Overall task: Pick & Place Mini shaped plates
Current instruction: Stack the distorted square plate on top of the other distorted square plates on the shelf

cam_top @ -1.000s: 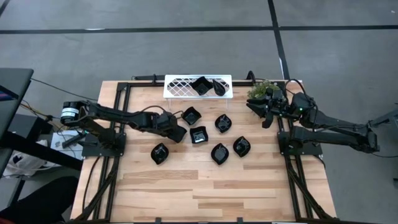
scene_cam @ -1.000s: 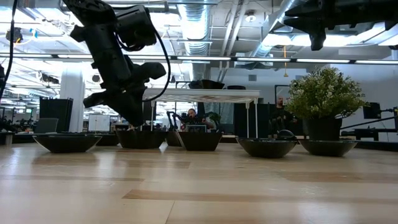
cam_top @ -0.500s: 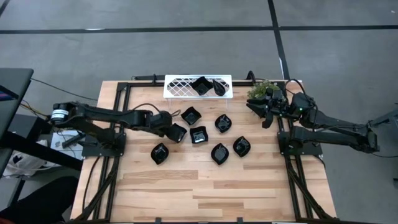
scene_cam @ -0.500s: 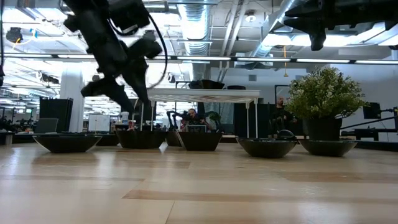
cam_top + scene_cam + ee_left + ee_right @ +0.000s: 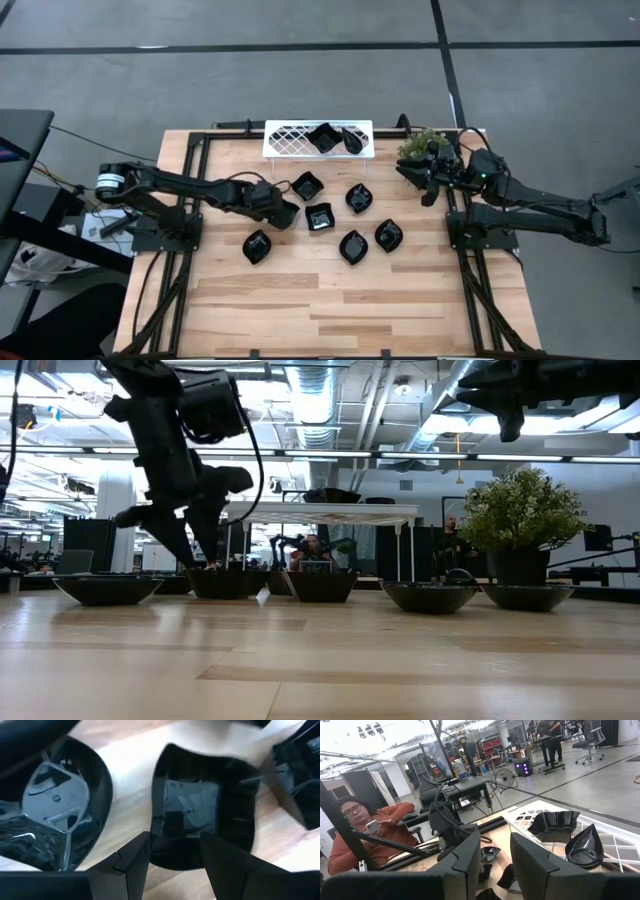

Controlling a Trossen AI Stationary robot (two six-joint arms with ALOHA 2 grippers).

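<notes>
Several glossy black mini shaped plates lie mid-table, such as a wavy square (image 5: pixel 320 216), a leaf shape (image 5: pixel 258 246) and another leaf (image 5: pixel 352 246). Two more, a square one (image 5: pixel 323 137) and a teardrop (image 5: pixel 351 139), sit on the white lattice tray (image 5: pixel 290 140). My left gripper (image 5: pixel 286 212) hangs open low over one wavy square plate (image 5: pixel 200 815), its fingers (image 5: pixel 131 865) straddling that plate's near rim (image 5: pixel 227 582). My right gripper (image 5: pixel 428 188) waits raised at the table's right rear, open and holding nothing (image 5: pixel 495 840).
A small potted plant (image 5: pixel 420 146) stands at the back right beside the right arm. Black metal frames run down both sides of the table (image 5: pixel 300 310). In the room beyond, a seated person in an orange top (image 5: pixel 375 837) holds a phone.
The left gripper opened, lifted back to the left so the square plate showed, then came down over that plate again with its fingers spread. The right arm stayed still.
</notes>
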